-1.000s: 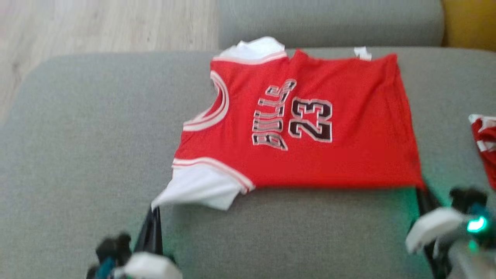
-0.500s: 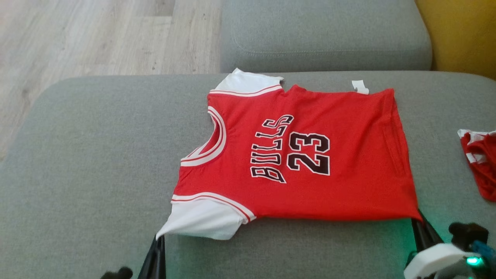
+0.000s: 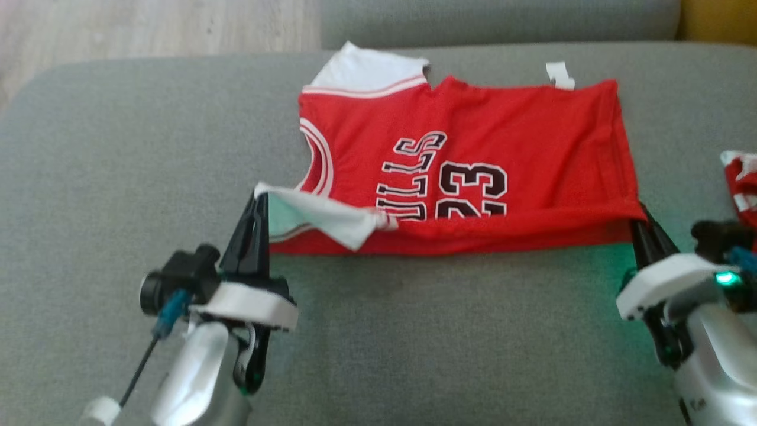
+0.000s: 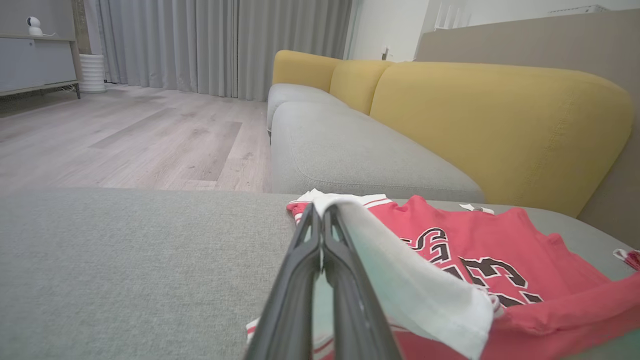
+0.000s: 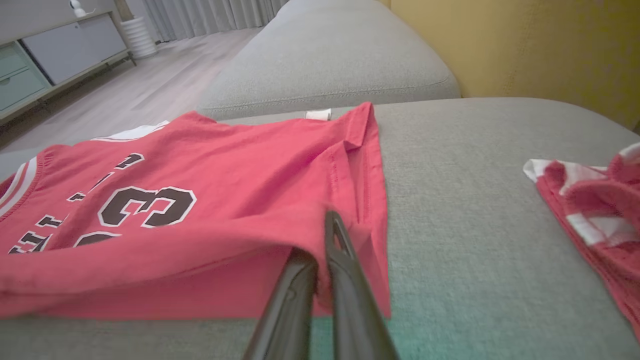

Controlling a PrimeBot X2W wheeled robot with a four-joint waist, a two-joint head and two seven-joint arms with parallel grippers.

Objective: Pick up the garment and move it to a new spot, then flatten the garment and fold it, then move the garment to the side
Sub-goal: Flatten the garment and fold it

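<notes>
Grey sofa seat (image 3: 118, 148) carries everything. Yellow backrest (image 4: 500, 125) behind it, wood floor (image 3: 148, 23) past the far left corner.

Garment (image 3: 532, 136): red jersey, "BULLS 23" face up. It lies sideways in the middle of the seat, neck toward the robot's left and hem toward its right. Far part is flat and smooth. Near long edge is raised off the cushion and rolled over toward the far side, covering the lower part of the print.

Second red-and-white garment (image 3: 742, 183) is crumpled at the right edge of the seat, apart from the jersey.

Left gripper (image 3: 258, 198): fingers (image 4: 300, 280) together, clamped on the near white sleeve (image 3: 319, 219), which drapes off the tips. Right gripper (image 3: 639, 216): fingers (image 5: 345, 280) together, pinching the near hem corner, red cloth hanging over them. Both are held just above the seat at about the same depth.

Far white sleeve (image 3: 364, 68) is flat on the seat. Small white tag (image 3: 559, 74) sticks out at the far hem.

Progress, as a judgement: the move and the flattening look done, since the garment sits spread and smooth. The fold is in hand, lengthwise, with the near edge about a third of the way over. Left to do: carry the near edge to around the middle of the jersey, lay it down, release, maybe a second fold, then shift it to the side.
</notes>
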